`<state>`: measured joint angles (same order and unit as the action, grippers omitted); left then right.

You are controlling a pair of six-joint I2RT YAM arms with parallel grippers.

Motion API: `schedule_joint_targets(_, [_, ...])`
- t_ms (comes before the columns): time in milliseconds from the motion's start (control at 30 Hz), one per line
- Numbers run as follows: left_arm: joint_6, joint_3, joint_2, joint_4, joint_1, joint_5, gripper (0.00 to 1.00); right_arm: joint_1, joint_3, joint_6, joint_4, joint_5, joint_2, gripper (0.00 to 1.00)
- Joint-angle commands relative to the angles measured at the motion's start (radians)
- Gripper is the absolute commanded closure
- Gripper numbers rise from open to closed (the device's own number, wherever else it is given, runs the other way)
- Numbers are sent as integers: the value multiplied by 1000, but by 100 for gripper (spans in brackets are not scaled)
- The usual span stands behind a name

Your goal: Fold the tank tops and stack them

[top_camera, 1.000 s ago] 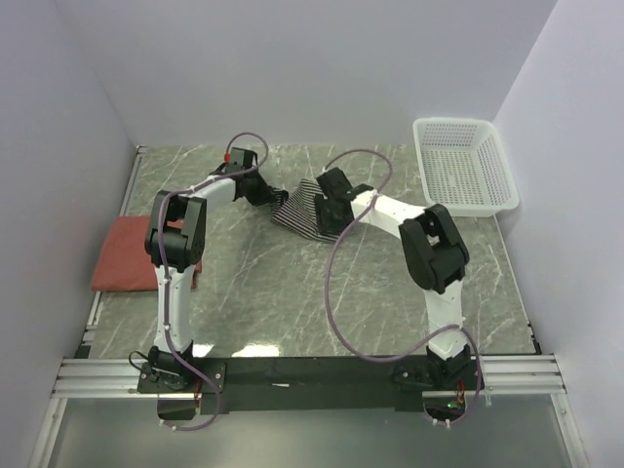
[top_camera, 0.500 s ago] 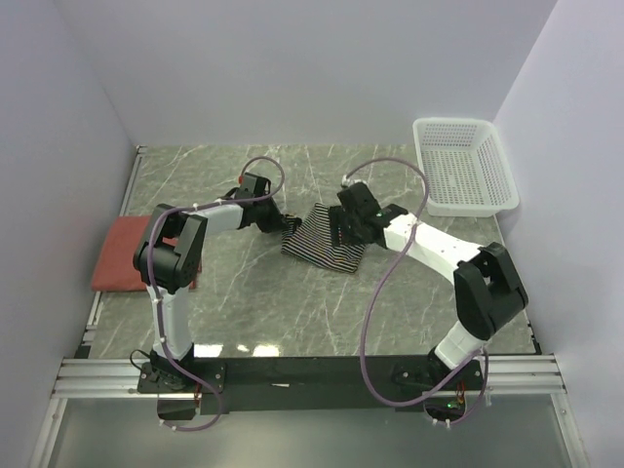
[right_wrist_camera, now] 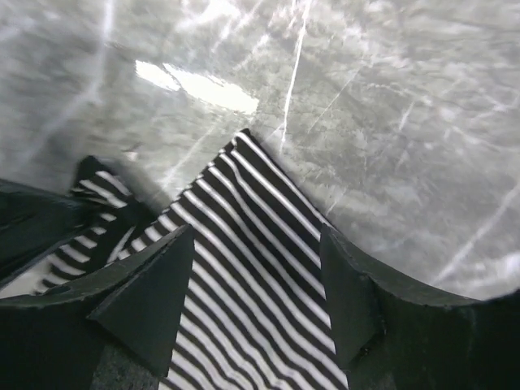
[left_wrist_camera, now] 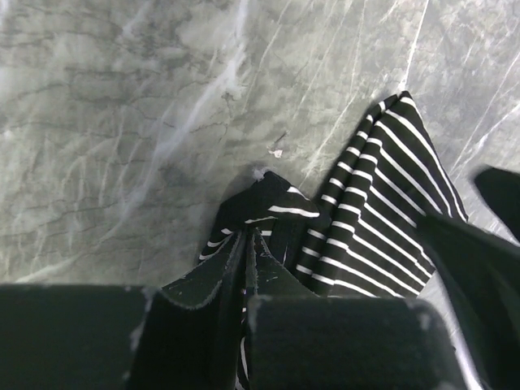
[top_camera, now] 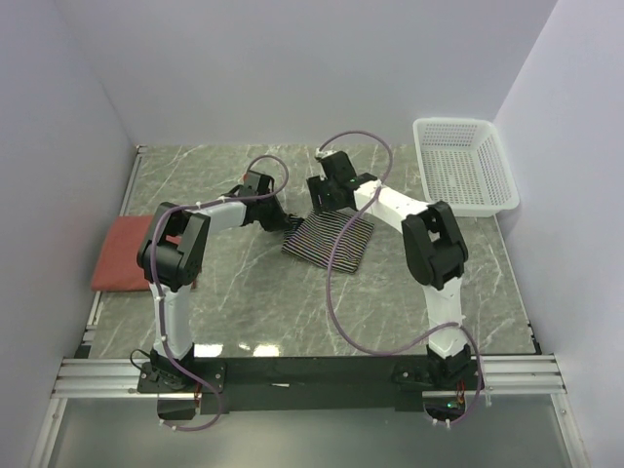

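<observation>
Striped tank top (top_camera: 330, 239) lies at table (top_camera: 292, 302) centre; left gripper (left_wrist_camera: 246, 244) pinches its corner, right gripper (right_wrist_camera: 253, 252) spread above it. Red tank top (top_camera: 125, 255) at left edge, basket (top_camera: 466, 166) far right

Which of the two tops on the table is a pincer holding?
The black-and-white striped top, in the middle: the left pincer is shut on its corner. The red top lies apart, untouched, far left.
</observation>
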<state>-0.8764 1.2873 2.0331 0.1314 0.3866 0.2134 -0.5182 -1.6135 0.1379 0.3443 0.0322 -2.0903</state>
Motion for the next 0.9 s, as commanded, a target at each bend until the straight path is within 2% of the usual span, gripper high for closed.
schedule_joint_targets(0, [27,21,36,36,11,7,90,24,-74,-61,2,-53,-22,30])
schedule_joint_targets(133, [27,33,47,40,11,9,90,27,-120,-67,18,-92,-77,37])
schedule_joint_targets(400, [27,47,55,45,12,11,91,26,-172,-61,19,-100,-168,45])
schedule_joint_targets(500, [30,50,56,48,12,7,91,24,-190,-58,36,-106,-191,54])
schedule_joint_targets(567, [30,53,59,51,12,7,91,27,-183,-54,32,-103,-188,54])
schedule_joint_targets(667, [30,50,59,47,12,9,91,27,-158,-43,9,-103,-172,67])
schedule_joint_targets(700, [33,53,64,50,12,6,91,26,-158,-38,9,-98,-166,79])
schedule_joint_targets(800, [33,53,65,51,14,3,91,27,-128,-26,-17,-87,-127,98])
schedule_joint_targets(867, [33,52,67,50,14,1,91,27,-93,-17,-71,-83,-90,100])
